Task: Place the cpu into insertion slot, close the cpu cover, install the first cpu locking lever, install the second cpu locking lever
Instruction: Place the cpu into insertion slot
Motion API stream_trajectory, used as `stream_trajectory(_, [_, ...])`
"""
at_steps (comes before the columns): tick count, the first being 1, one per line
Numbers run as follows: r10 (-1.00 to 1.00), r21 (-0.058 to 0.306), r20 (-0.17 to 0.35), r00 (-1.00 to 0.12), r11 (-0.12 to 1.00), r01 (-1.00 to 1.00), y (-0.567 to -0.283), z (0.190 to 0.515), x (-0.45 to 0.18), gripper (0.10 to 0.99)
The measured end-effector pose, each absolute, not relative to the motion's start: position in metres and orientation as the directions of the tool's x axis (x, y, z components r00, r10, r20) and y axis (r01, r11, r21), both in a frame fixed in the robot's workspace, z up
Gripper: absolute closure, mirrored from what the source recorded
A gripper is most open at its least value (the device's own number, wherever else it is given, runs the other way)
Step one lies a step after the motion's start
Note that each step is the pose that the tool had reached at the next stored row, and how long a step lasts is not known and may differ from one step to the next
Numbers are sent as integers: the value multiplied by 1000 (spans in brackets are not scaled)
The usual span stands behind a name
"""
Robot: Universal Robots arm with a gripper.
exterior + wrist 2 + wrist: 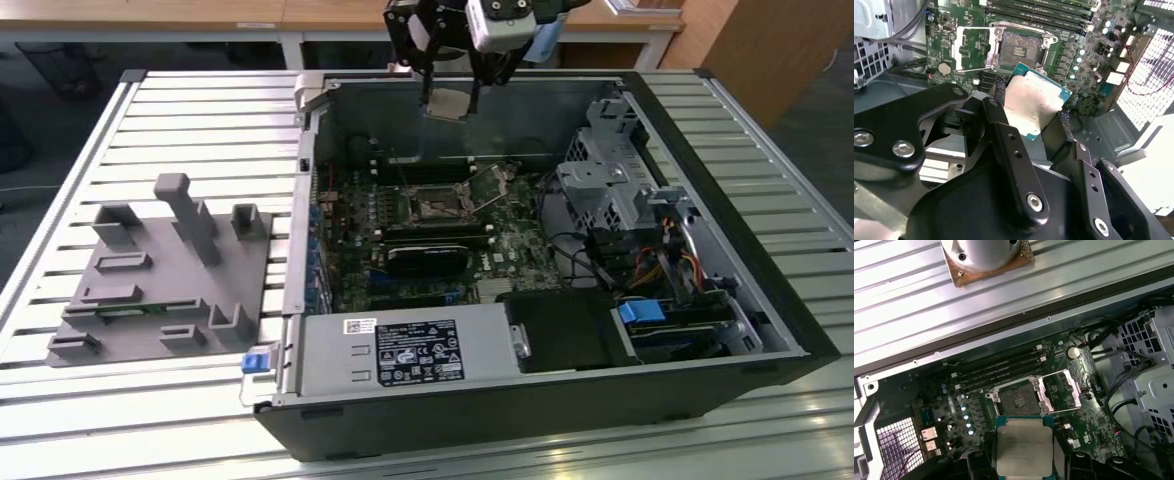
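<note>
Slatted worktop [174, 110] carries an open computer case [534, 410]; inside it we see the insertion slot [435, 205] uncovered, its cpu cover [1076, 390] swung open just beside it. Farther back, above the case's far side, our hand [454, 95] pinches the cpu [446, 106] by 2 opposite edges, in the air and well apart from the slot.

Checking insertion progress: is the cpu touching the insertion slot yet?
Apart. In the exterior view the gripper holds the cpu well above the insertion slot, with open space between them.
</note>
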State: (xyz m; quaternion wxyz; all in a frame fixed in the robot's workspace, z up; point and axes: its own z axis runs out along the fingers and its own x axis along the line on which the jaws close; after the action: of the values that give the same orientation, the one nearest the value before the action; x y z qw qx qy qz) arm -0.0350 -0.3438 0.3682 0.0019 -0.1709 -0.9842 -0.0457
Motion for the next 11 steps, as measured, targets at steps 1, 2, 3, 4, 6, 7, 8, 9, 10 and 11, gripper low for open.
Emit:
stream_trajectory(1, [344, 89, 19, -939, 934, 345, -344, 368, -35, 545])
stream_trajectory(2, [353, 89, 19, -935, 931, 353, -344, 368, -35, 545])
stream_trajectory(3, [362, 89, 19, -932, 928, 362, -344, 368, -35, 545])
stream_trajectory(4, [371, 89, 19, -929, 924, 371, -344, 368, -35, 545])
stream_trajectory(6, [389, 89, 19, -921, 917, 389, -343, 368, -35, 545])
stream_trajectory(7, [397, 89, 19, -917, 913, 397, -343, 368, -35, 545])
stream_trajectory(8, [406, 89, 19, -913, 909, 407, -343, 367, -35, 545])
stream_trajectory(9, [415, 89, 19, -909, 905, 415, -343, 367, -35, 545])
stream_trajectory(10, [424, 89, 19, -905, 901, 424, -343, 367, -35, 545])
stream_trajectory(11, [433, 89, 19, -901, 897, 433, -343, 367, -35, 545])
